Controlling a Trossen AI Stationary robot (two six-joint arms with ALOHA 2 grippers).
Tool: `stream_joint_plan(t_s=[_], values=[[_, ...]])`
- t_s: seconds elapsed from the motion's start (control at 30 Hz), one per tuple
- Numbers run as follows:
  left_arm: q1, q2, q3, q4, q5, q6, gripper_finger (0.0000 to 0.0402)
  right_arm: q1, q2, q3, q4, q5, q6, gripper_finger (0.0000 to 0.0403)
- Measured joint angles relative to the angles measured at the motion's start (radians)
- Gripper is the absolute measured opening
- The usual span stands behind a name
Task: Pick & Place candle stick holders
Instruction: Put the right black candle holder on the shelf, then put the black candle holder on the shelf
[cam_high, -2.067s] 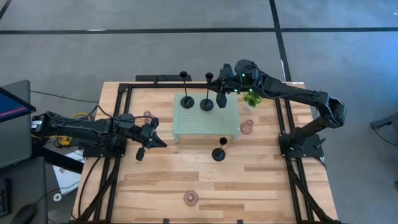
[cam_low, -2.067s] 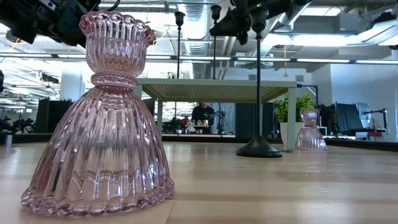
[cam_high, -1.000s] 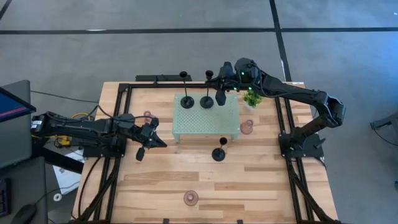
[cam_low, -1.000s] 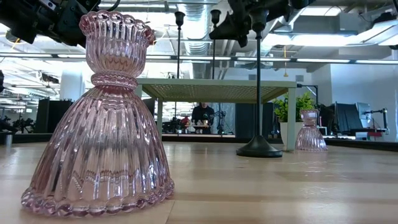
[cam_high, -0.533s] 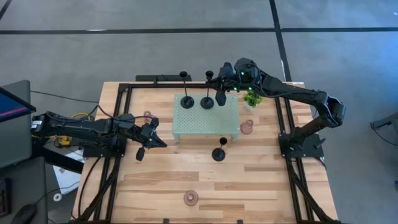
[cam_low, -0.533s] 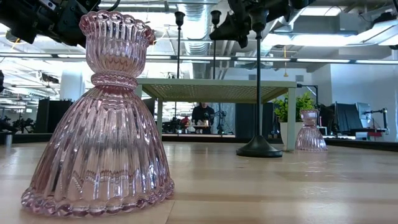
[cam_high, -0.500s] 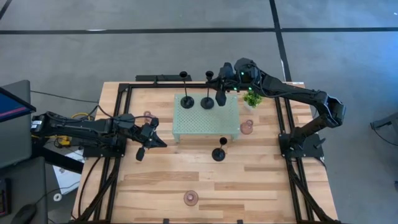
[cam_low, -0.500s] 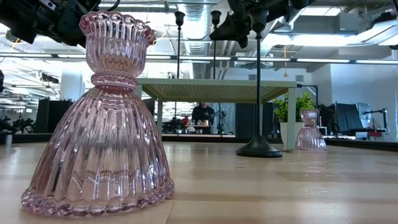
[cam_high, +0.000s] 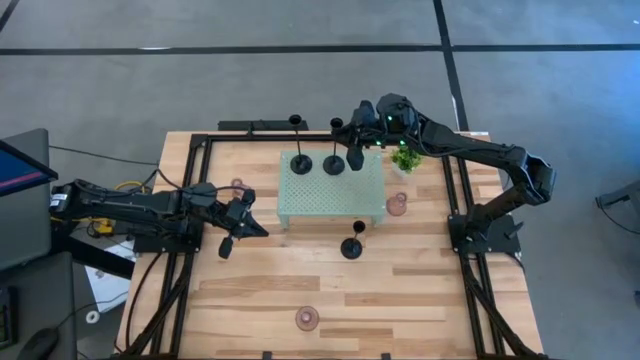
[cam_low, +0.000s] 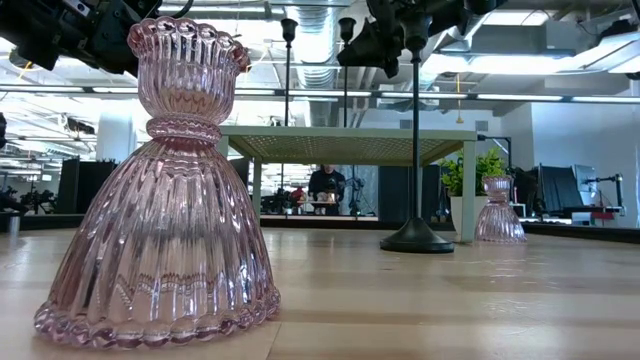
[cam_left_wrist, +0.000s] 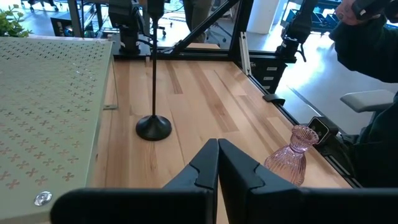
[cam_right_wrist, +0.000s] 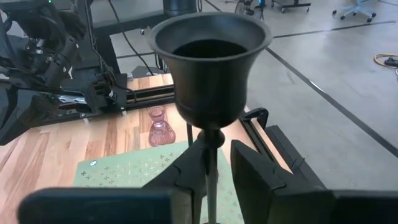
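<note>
Clock directions are read from above, with the tray (cam_high: 330, 190) as the dial's centre and twelve at the table's (cam_high: 250, 290) far edge. Nearest the front edge, at about six, the front pink holder (cam_high: 307, 319) stands upright alone on the wood. Closer to the tray, also at six and just off its front rim, the lone black holder (cam_high: 352, 247) stands on its disc base.

At eight, the left gripper (cam_left_wrist: 218, 149) hovers beside the tray's corner with its fingers pressed together, holding nothing. The left pink holder (cam_high: 238, 187) stands at nine, near that arm. The right pink holder (cam_high: 397, 205) stands at four, just beside the tray's edge.

On the tray's far half, two more black holders stand upright side by side, the left black holder (cam_high: 301, 165) at eleven and the middle black holder (cam_high: 333, 165) at twelve. The right gripper (cam_right_wrist: 217, 155) reaches in from two. Its fingers are parted around the stem of the middle black holder, under the cup, with a gap showing on one side.

The plant (cam_high: 405, 158) sits at two, off the tray's far corner. A person (cam_low: 325, 185) shows in the room beyond.
</note>
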Motion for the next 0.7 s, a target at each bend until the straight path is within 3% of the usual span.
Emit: stream_joint_plan(t_s=[0.5, 0.7], values=[[0.0, 0.0, 0.0, -0.008, 0.0, 0.0, 0.001, 0.0, 0.0, 0.0, -0.001, 0.0, 0.0, 0.0221], [0.0, 0.0, 0.0, -0.02, 0.0, 0.0, 0.001, -0.005, 0.0, 0.0, -0.034, 0.0, -0.001, 0.0241]])
